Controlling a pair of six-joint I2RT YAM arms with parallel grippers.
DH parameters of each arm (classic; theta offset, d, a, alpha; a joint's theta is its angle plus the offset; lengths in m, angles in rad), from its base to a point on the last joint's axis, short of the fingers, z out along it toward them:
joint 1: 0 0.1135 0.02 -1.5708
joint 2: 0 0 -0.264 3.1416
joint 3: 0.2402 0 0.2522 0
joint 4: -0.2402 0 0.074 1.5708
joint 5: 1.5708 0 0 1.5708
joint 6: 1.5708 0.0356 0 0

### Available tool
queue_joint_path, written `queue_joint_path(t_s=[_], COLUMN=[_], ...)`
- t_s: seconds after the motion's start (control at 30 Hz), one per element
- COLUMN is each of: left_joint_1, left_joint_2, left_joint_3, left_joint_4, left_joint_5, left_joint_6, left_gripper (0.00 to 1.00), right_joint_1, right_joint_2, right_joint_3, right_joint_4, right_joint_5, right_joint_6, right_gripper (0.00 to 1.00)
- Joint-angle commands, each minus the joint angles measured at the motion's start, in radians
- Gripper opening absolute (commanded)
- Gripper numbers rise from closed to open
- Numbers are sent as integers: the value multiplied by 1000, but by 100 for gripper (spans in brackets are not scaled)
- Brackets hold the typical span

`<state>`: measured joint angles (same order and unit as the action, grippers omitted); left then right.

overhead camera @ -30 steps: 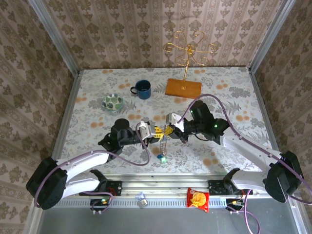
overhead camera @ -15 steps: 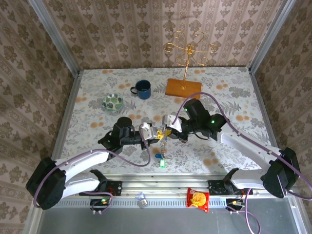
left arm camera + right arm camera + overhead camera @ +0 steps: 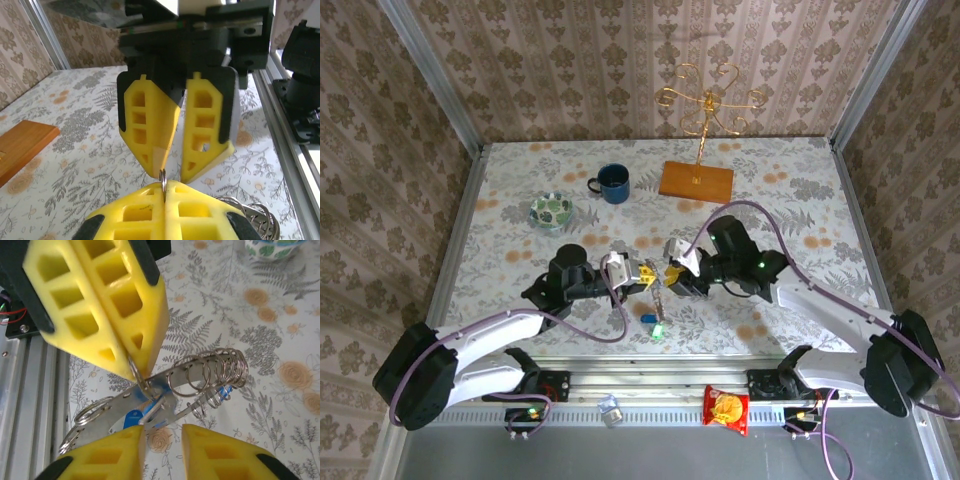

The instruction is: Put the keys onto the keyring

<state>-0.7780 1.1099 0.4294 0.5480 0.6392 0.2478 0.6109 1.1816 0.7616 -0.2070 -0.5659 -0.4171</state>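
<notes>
Dish (image 3: 552,210) left of mug (image 3: 613,183), stand (image 3: 696,180) right of it; keys (image 3: 655,322), seemingly dangling, nearer front

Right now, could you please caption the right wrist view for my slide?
Left gripper pinches the keyring by one small ring, keys dangling, right gripper open opposite.

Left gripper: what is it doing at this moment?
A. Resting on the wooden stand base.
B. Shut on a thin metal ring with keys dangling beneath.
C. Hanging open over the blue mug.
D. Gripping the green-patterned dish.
B: in the left wrist view the left gripper has its fingers pressed together on a thin metal ring, and the right wrist view shows the keys dangling just beneath it.
</notes>
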Motion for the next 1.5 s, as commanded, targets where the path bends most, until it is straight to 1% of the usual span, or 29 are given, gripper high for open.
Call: queue_joint_path(t_s=[0.0, 0.3, 0.43, 0.53, 0.6, 0.67, 0.77, 0.93, 1.13, 1.2, 1.27, 1.33, 1.4, 1.47], left_joint_1=[2, 14, 23, 34, 38, 38, 38, 37, 37, 37, 38, 37, 38, 37], left_joint_2=[-1, 16, 21, 18, 17, 18, 21, 22, 20, 15, 8, 3, -4, -11], left_joint_3=[-18, -33, -44, -51, -50, -50, -46, -44, -44, -44, -44, -44, -44, -40], left_joint_4=[164, 250, 287, 316, 323, 334, 353, 369, 387, 378, 364, 350, 340, 316], left_joint_5=[26, 88, 90, 95, 101, 106, 109, 103, 105, 103, 99, 93, 80, 70], left_joint_6=[-82, -148, -167, -188, -195, -202, -216, -228, -244, -242, -234, -227, -219, -203], left_gripper=[0, 0, 0, 0, 0, 0, 0, 0, 0, 0, 0, 0, 0, 0], right_joint_1=[-7, -6, -7, -14, -16, -16, -11, 18, 27, 27, 27, 27, 27, 27], right_joint_2=[-52, -40, -42, -81, -109, -120, -104, -60, 15, 28, 27, 18, 3, -16], right_joint_3=[-39, -30, -30, -68, -99, -114, -114, -117, -119, -115, -116, -116, -114, -106], right_joint_4=[135, 170, 156, 183, 202, 200, 182, 255, 390, 410, 414, 406, 373, 328], right_joint_5=[-55, -112, -81, -54, -30, -10, -19, -36, -39, -43, -38, -33, -22, -6], right_joint_6=[22, 32, 26, 38, 61, 74, 89, 127, 165, 171, 170, 167, 154, 133], right_gripper=[32, 32, 32, 32, 34, 38, 39, 44, 44, 41, 36, 28, 17, 10])
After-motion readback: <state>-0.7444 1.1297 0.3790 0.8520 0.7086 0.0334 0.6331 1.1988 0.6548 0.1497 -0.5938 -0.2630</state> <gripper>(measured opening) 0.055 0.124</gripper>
